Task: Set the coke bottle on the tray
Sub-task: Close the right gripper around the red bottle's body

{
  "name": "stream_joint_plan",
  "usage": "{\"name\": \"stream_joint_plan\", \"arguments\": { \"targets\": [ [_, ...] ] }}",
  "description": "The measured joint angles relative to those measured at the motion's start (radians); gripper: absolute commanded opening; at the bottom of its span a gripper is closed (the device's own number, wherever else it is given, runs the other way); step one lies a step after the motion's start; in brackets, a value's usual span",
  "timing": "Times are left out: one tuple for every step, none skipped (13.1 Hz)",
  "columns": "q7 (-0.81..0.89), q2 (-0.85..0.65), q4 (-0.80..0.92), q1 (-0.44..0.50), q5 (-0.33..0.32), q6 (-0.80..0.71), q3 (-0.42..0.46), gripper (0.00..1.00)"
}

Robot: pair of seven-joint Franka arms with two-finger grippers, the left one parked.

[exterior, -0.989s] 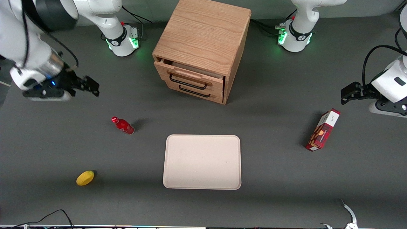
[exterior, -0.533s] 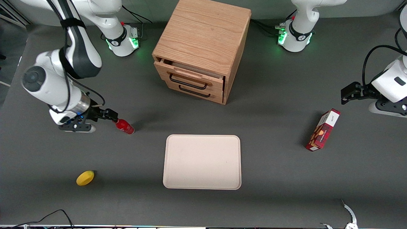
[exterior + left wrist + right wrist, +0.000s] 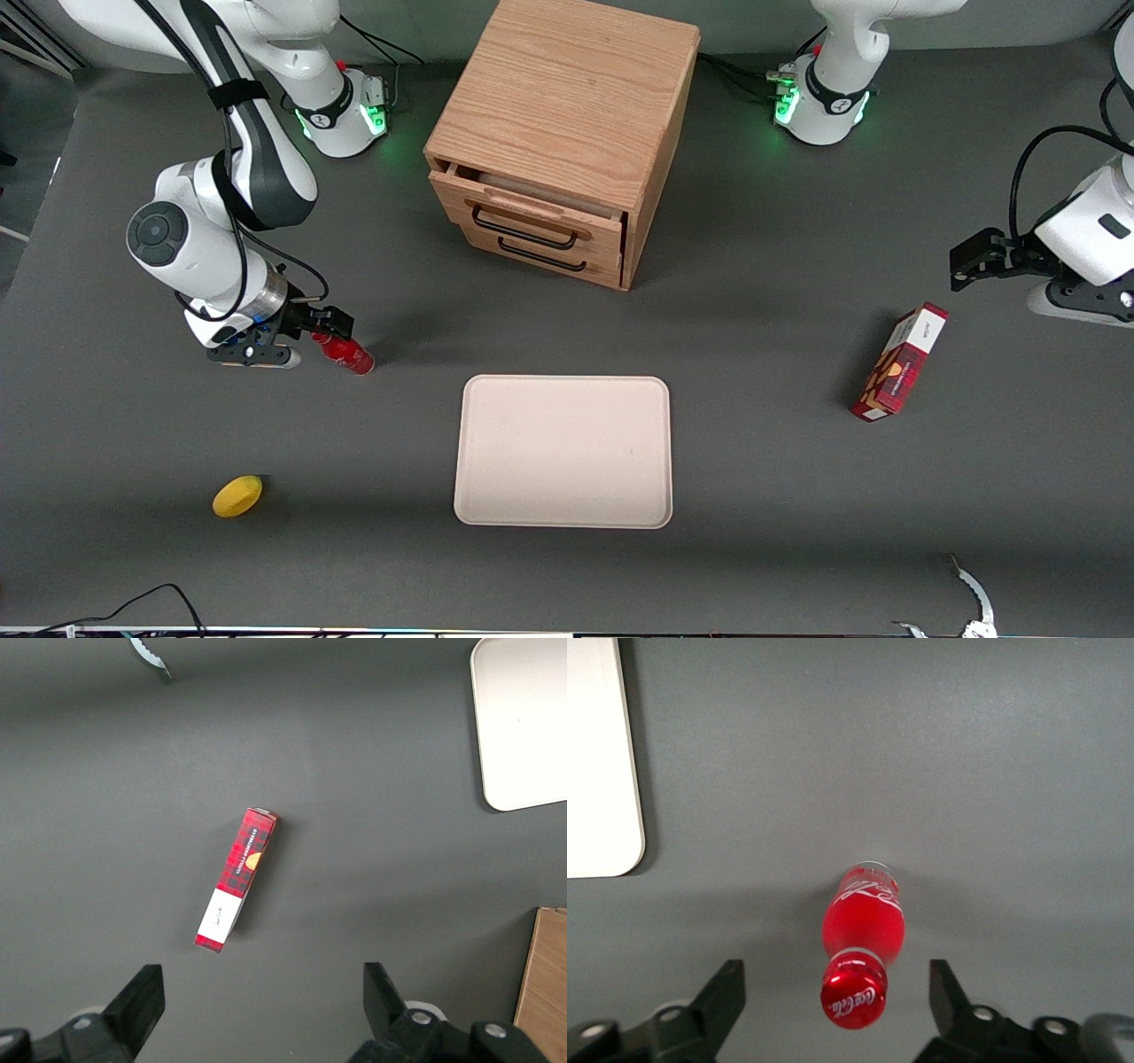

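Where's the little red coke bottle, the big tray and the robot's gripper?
coke bottle [image 3: 864, 920]: right wrist view, red body.
tray [image 3: 563, 452]: front view, bare floor.
gripper [image 3: 837, 997]: right wrist view, between its open jaws, above the cap.

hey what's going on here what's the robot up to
The robot's working arm has its gripper at the cap end of a small red coke bottle, jaws open with one on each side of the cap and not yet gripping. The bottle stands on the dark table, beside the cream tray, which has nothing on it. A wooden drawer cabinet, a lemon and a red box sit untouched.
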Motion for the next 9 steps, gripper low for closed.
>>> {"name": "stream_joint_plan", "arguments": {
  "targets": [
    [0.000, 0.000, -0.004, 0.000, -0.001, 0.004, 0.000, 0.48],
    [0.000, 0.000, -0.005, 0.000, -0.002, 0.007, 0.000, 0.25],
    [0.000, 0.000, -0.006, 0.000, -0.003, 0.010, 0.000, 0.01],
    [0.000, 0.000, -0.007, 0.000, -0.003, 0.011, 0.000, 0.00],
    [0.000, 0.000, -0.008, 0.000, -0.004, 0.011, 0.000, 0.00],
    [0.000, -0.001, -0.009, 0.000, -0.006, 0.012, 0.000, 0.00],
    [0.000, -0.001, -0.010, 0.000, -0.008, 0.012, 0.000, 0.00],
    [0.000, -0.001, -0.010, 0.000, -0.011, 0.012, 0.000, 0.00],
    [0.000, -0.002, -0.010, 0.000, -0.013, 0.012, 0.000, 0.00]
  ]
}}
